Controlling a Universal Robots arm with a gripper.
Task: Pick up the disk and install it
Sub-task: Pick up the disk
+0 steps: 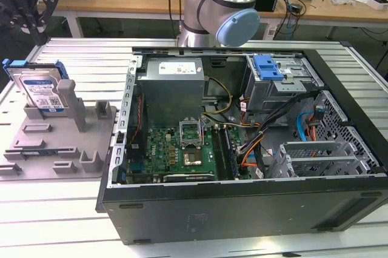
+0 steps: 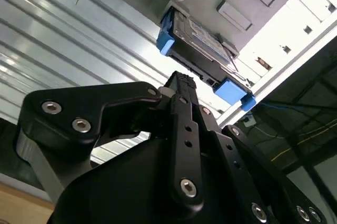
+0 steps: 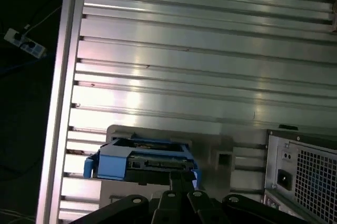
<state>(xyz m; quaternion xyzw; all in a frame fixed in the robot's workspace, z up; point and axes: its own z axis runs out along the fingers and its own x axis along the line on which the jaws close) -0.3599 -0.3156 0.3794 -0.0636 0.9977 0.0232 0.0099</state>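
1. Second wrist view: my jaws hung near the disk [image 2: 202, 42], apart from it and holding nothing. They stood closed.
2. The disk stood on edge in a gray fixture [image 1: 66, 140], with its blue carrier showing at both ends.
3. The fixture lay on the ribbed metal tabletop [image 1: 54, 209], at the exterior view's left of the open computer case [image 1: 242, 209].
4. I judged this the pick-up step, at the approach: the disk was not yet grasped and nothing was installed.
5. The next move, I judged, called for squaring my jaws to the disk's upper edge, gripping firmly and lifting straight out of the slot.
6. Farthest off, a drive cage [image 1: 282, 85] sat inside the case, probably the destination.
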